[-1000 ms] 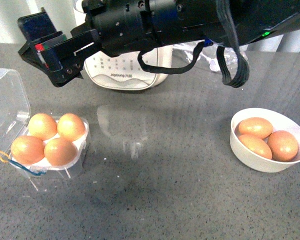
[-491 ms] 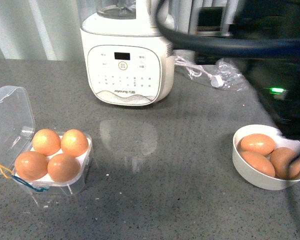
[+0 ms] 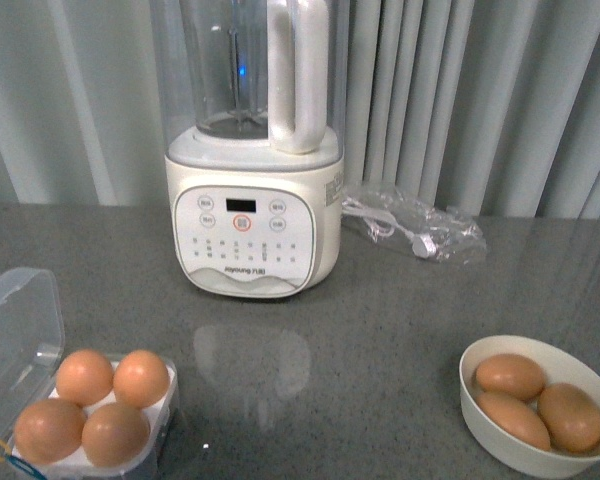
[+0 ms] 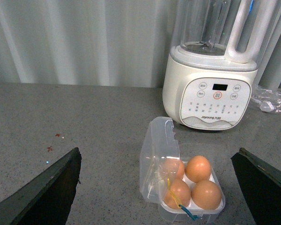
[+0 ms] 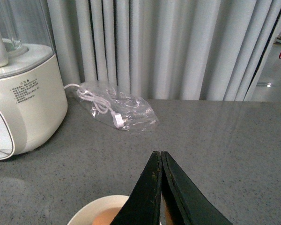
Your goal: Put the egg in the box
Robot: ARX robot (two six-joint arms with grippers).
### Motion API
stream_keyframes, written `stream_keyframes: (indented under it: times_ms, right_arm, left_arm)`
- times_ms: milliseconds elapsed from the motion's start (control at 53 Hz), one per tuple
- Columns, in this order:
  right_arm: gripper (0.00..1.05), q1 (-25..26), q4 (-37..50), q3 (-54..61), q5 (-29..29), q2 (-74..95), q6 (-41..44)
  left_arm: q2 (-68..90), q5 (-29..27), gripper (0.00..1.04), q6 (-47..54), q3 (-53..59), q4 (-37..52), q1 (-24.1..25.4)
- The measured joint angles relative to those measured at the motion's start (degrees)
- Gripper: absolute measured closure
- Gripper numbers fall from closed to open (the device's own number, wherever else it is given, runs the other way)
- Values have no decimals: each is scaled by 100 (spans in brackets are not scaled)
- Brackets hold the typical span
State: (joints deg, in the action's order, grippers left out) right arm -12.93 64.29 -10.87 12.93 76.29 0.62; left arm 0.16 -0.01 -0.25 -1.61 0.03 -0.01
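Observation:
The clear box (image 3: pixel 20 330) sits open at the front left of the grey counter, lid up, with several orange-brown eggs (image 3: pixel 140 378) filling its white cups. It also shows in the left wrist view (image 4: pixel 159 154), eggs (image 4: pixel 198 168) inside, yellow and blue band at its front. My left gripper (image 4: pixel 159 187) is open and empty, its dark fingers (image 4: pixel 47 192) wide apart on either side of the box and back from it. My right gripper (image 5: pixel 160 157) is shut and empty above the cream bowl (image 5: pixel 91 213). Neither arm shows in the front view.
A cream bowl (image 3: pixel 480 415) at the front right holds three more eggs (image 3: pixel 510 375). A white blender (image 3: pixel 252 200) stands at the back centre, also in the left wrist view (image 4: pixel 210 89) and the right wrist view (image 5: pixel 18 98). A bagged cable (image 3: pixel 410 232) lies beside it. Curtains hang behind.
The black arm that crossed the front view has drawn out of sight. The view has tilted up, so box and bowl sit lower in frame. Eggs have not moved.

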Motion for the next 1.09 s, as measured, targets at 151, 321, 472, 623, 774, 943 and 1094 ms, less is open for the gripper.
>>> stream_keyframes:
  times_ms: [151,321,472,623,774,943,1094]
  right_arm:
    - [102,240,-339,341,-304,-680,0]
    - [102,503,-835,638,-520,-1458,0]
    - [102,667,-1318,798,-702,-2144,0]
    - [102,1104,-1982,960,-1241,-2940,0]
    - [102,1276,-2632,1032,-1283,-3700,0]
    - [102,1279,-3237,1060,-1285,-4374,0]
    - [102,1279,-3692,1060,-1287,-4863,-2]
  left_arm:
    - [0,-4,7,0,0,0,0]
    - [0,-2,7,0,0,0,0]
    - [0,-2,7,0,0,0,0]
    - [0,-2,7,0,0,0,0]
    - [0,-2,7,0,0,0,0]
    - [0,-4,7,0,0,0,0]
    - [0,-4,7,0,0,0,0]
